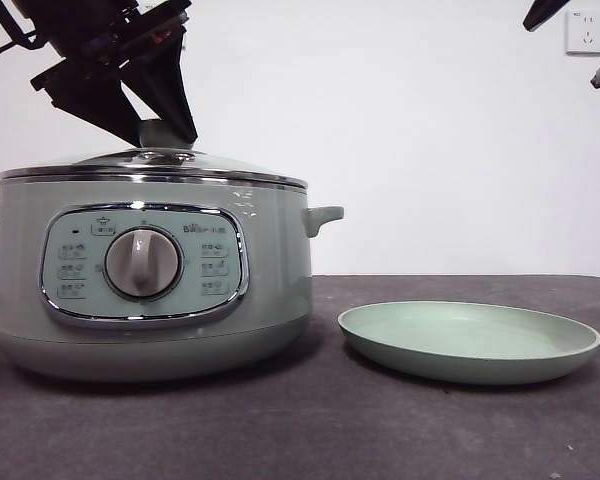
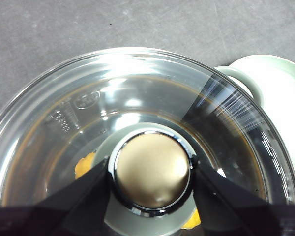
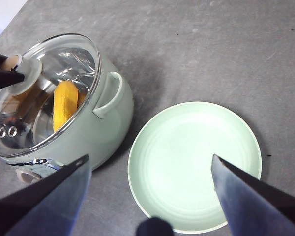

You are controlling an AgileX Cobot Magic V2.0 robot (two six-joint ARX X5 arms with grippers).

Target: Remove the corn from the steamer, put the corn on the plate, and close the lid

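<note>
The sage-green steamer stands at the left with its glass lid resting on it. My left gripper reaches down from above and is shut on the lid's knob, one jaw on each side. The corn lies inside the pot under the glass; in the left wrist view only yellow bits of the corn show. The pale-green plate sits empty to the right of the pot. My right gripper is open and empty, high above the plate.
The steamer's side handle points toward the plate, with a small gap between pot and plate. A wall socket is at the top right, beside the dark tips of the waiting right arm. The table is dark grey.
</note>
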